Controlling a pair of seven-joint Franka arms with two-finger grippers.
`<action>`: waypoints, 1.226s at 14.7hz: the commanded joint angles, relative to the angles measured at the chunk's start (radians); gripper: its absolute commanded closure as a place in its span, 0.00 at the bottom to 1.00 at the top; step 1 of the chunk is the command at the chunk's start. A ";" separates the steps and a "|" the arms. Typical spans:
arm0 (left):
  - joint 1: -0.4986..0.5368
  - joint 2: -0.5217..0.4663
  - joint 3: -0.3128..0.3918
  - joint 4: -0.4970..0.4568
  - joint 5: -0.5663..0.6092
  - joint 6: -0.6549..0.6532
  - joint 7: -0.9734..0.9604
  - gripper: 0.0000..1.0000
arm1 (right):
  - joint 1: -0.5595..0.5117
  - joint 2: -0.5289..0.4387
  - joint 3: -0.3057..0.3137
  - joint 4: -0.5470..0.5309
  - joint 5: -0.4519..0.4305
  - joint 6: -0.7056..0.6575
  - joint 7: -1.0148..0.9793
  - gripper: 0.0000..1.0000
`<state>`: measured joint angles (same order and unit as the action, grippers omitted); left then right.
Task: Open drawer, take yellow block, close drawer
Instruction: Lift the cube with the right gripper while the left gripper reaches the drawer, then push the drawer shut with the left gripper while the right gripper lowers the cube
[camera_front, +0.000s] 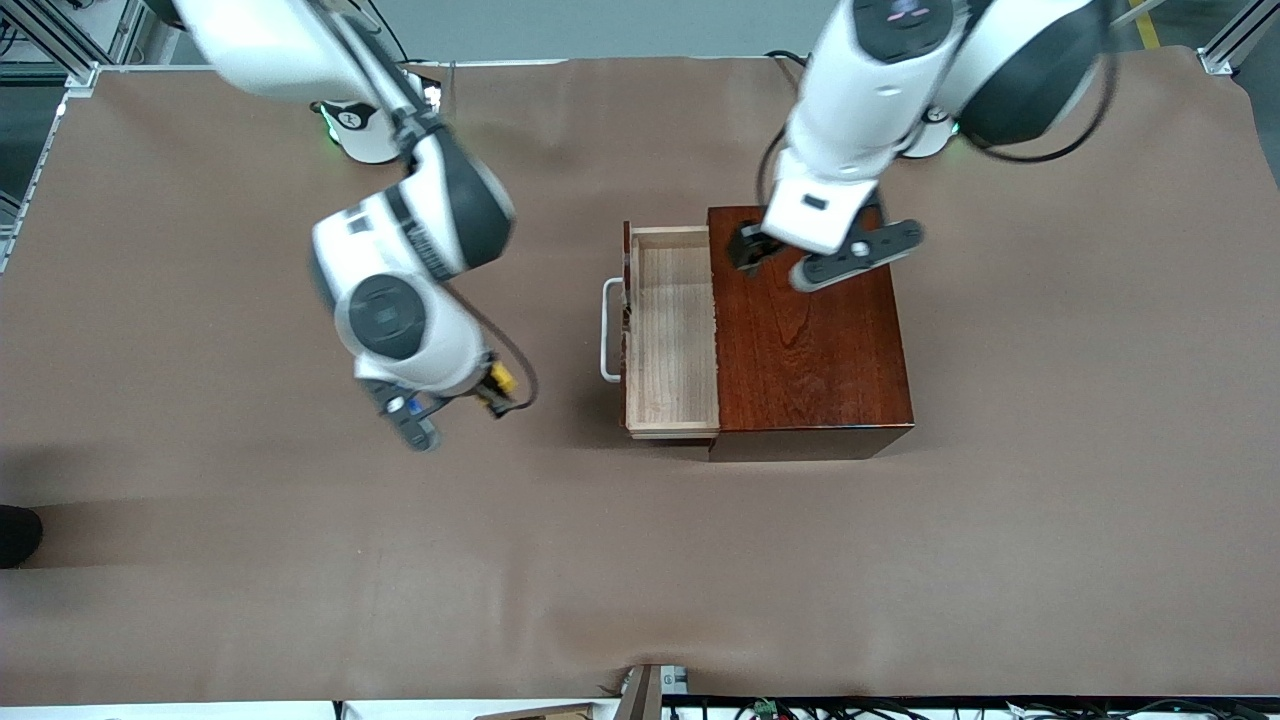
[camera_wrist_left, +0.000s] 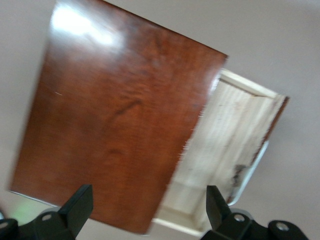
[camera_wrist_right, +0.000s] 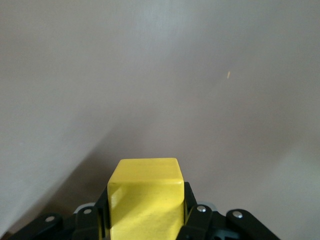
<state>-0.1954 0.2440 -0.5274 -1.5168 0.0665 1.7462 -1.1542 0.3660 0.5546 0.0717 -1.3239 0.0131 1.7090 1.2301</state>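
While the drawer (camera_front: 672, 335) stands pulled out of the dark reddish-brown wooden box (camera_front: 808, 335), its pale wood floor showing bare, the right gripper (camera_front: 490, 385) hangs over the brown table cover (camera_front: 200, 560) toward the right arm's end, well apart from the box, and it's pinching the yellow block (camera_front: 501, 379) between its black fingers (camera_wrist_right: 192, 212). In the right wrist view that block (camera_wrist_right: 146, 200) fills the space between the pads, one flat face up, with plain table cover below it. The white U-shaped handle (camera_front: 607, 330) on the drawer front faces the right arm's end of the table. Up over the box's glossy top, at the end nearest the arms' bases, hovers the left gripper (camera_front: 752, 250), fingers (camera_wrist_left: 77, 205) spread wide with nothing between them, the box lid (camera_wrist_left: 120, 115) and the open drawer (camera_wrist_left: 230, 150) below.
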 joint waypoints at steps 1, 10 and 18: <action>-0.117 0.179 0.003 0.171 0.073 0.024 -0.200 0.00 | -0.096 -0.091 0.023 -0.115 -0.010 0.004 -0.182 1.00; -0.594 0.454 0.339 0.322 0.190 0.346 -0.608 0.00 | -0.307 -0.183 0.023 -0.360 -0.013 0.135 -0.657 1.00; -0.755 0.583 0.489 0.323 0.188 0.522 -0.883 0.00 | -0.484 -0.202 0.022 -0.570 -0.013 0.351 -1.064 1.00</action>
<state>-0.9115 0.7786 -0.0855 -1.2398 0.2259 2.2430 -1.9523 -0.0663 0.3986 0.0720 -1.7966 0.0128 1.9892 0.2464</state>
